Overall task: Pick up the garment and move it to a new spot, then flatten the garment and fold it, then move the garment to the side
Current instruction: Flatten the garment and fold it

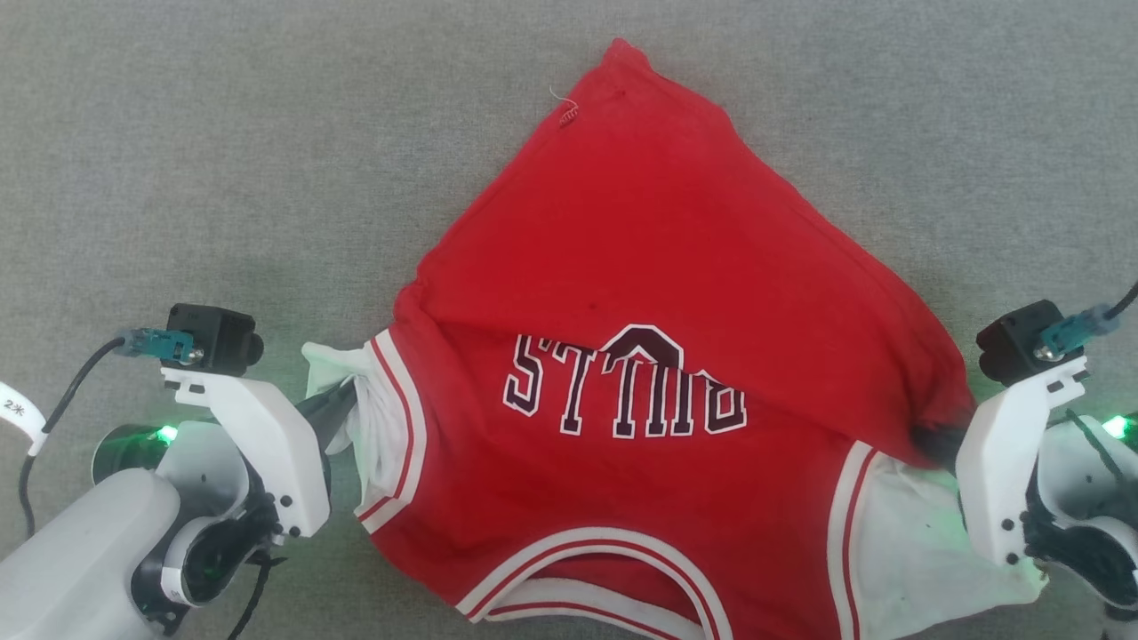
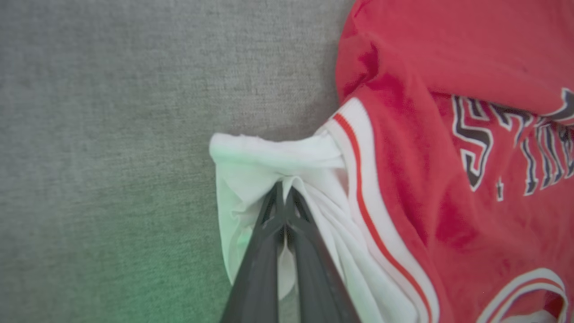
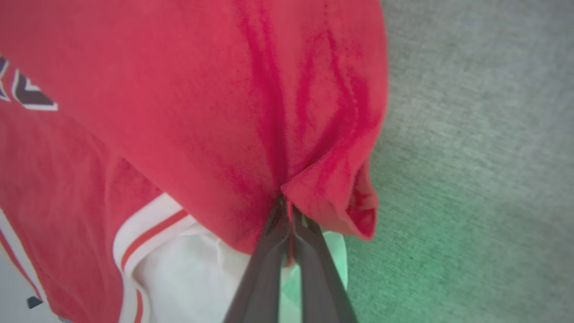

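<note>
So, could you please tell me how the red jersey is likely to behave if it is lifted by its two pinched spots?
Probably floppy: the jersey bunches into folds where the left gripper pinches its white sleeve. It would likely sag in the middle, since the right gripper holds only a red edge at the other side.

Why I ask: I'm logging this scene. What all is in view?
jersey: one, red with white sleeves and striped trim, spread on the surface between the pincers, a red fold lying over part of its lettering
surface: one, grey, under the jersey
left arm: one, white, lower left of head view
right arm: one, white, lower right of head view
left pincer: one, dark, shut on the jersey's white sleeve
right pincer: one, dark, shut on the jersey's red edge
</note>
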